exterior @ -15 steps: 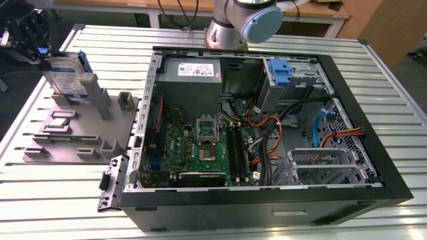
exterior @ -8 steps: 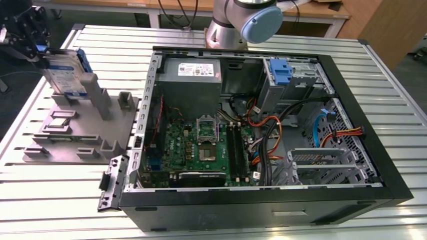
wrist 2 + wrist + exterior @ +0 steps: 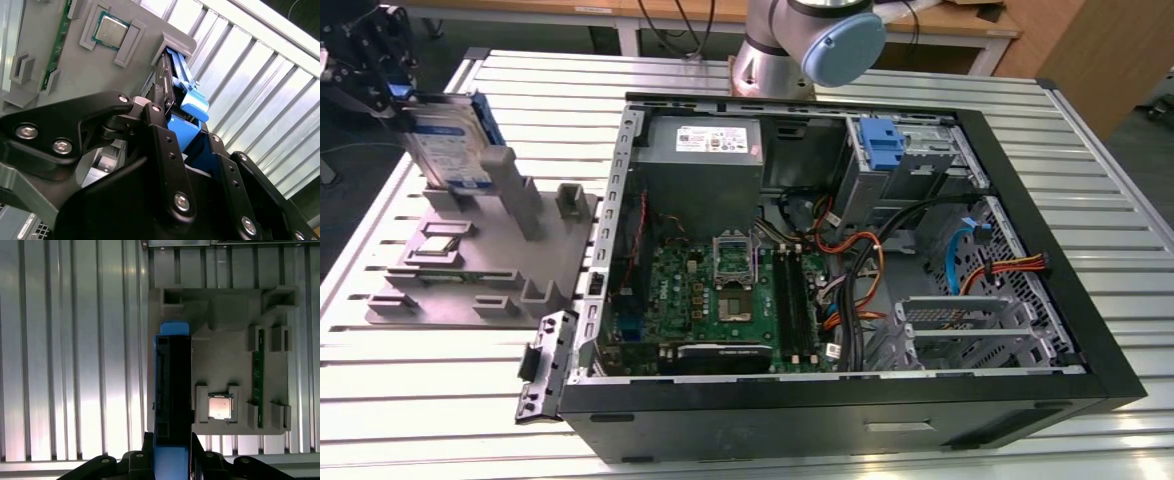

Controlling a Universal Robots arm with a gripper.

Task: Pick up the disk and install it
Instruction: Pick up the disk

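The disk (image 3: 447, 145), a silver drive with a white-and-blue label in a blue carrier, stands on edge at the far end of the grey holder (image 3: 467, 270), on the exterior view's left. My gripper (image 3: 400, 95) is at its top edge, fingers closed on the blue carrier. In both wrist views the disk (image 3: 172, 390) (image 3: 192, 102) runs edge-on away from the gripper (image 3: 171, 460) (image 3: 185, 135), with a black finger pressed on each side. Its lower edge lies between the holder's uprights; whether it still rests in the slot is hidden.
The open computer case (image 3: 854, 250) fills the table's middle and right, with a blue bracket (image 3: 883, 145) in its drive bay and a grey power supply (image 3: 707, 150). A processor chip (image 3: 220, 407) sits in the holder. The arm's base (image 3: 787, 50) stands behind the case.
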